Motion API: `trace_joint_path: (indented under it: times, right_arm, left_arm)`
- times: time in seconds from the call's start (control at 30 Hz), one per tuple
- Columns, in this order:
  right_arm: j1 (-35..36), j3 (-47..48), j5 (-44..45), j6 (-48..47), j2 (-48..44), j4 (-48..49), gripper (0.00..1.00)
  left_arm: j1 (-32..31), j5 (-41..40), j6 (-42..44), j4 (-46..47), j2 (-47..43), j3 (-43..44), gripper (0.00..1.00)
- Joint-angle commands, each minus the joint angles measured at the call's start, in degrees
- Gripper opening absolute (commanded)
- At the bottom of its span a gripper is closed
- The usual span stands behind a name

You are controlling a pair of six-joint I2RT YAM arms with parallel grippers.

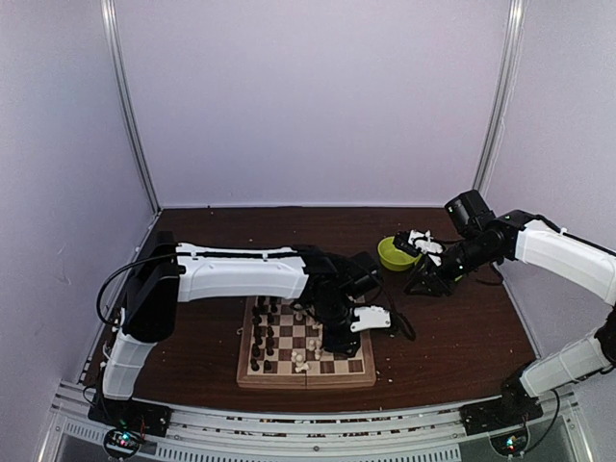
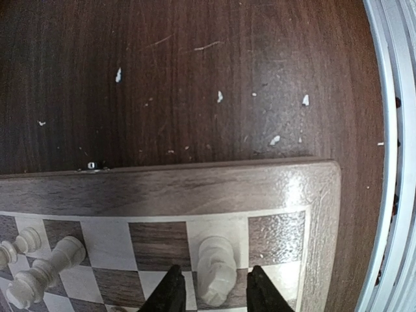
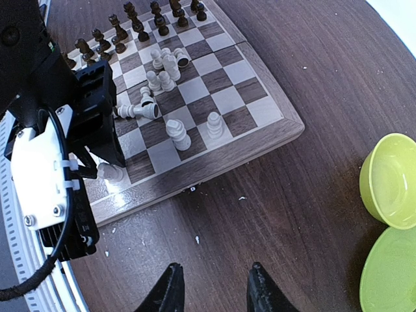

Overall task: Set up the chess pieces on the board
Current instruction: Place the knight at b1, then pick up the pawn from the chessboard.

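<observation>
Left hand (image 2: 216, 272) spread astride a white piece (image 2: 218, 257) (gaps either side) at the board (image 2: 195, 188) corner; right hand (image 3: 214, 268) spread beside the board.

One board (image 3: 221, 152). On it, white pieces (image 3: 176, 134): three stand singly toward one edge, about six bunch mid-board, and at least one lies toppled. Dark pieces (image 3: 116, 26) line the board's opposite side, roughly a dozen, too crowded to count exactly. Off its corner: one green bowl (image 3: 390, 179), one green plate (image 3: 390, 273).
</observation>
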Motion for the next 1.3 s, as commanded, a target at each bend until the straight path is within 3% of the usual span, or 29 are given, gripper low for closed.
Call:
trace_joint_path:
  times: [0.0,0.17,0.37,0.57,0.83,1.0,1.27]
  right_arm:
    - [-0.3,1.3,-0.1,-0.6,0.3,-0.3,0.34]
    - [-0.3,1.3,-0.3,-0.6,0.3,-0.2,0.34]
    - [-0.3,1.5,-0.1,-0.8,0.0,-0.3,0.34]
    - [1.2,3.2,-2.1,1.1,-2.8,-0.1,0.29]
    - [19.6,9.9,5.5,-3.7,2.2,-5.0,0.26]
    - [28.8,12.5,9.6,-5.4,9.3,-4.2,0.23]
    - [39.7,16.4,15.3,-8.6,20.4,-1.9,0.21]
  left_arm:
    - [-0.4,-1.4,-0.6,0.3,-0.8,1.2,0.35]
    - [-0.2,-6.2,-2.7,2.7,-11.6,-5.9,0.38]
    - [0.5,-9.9,-8.3,9.2,-26.0,-23.1,0.38]
    - [7.4,-10.4,-13.9,15.6,-39.3,-35.0,0.40]
    - [22.8,-8.9,-17.8,21.4,-45.5,-35.2,0.44]
    - [24.3,-9.9,-22.0,31.3,-50.6,-44.2,0.46]
    - [24.3,-10.3,-29.1,38.9,-61.0,-57.8,0.46]
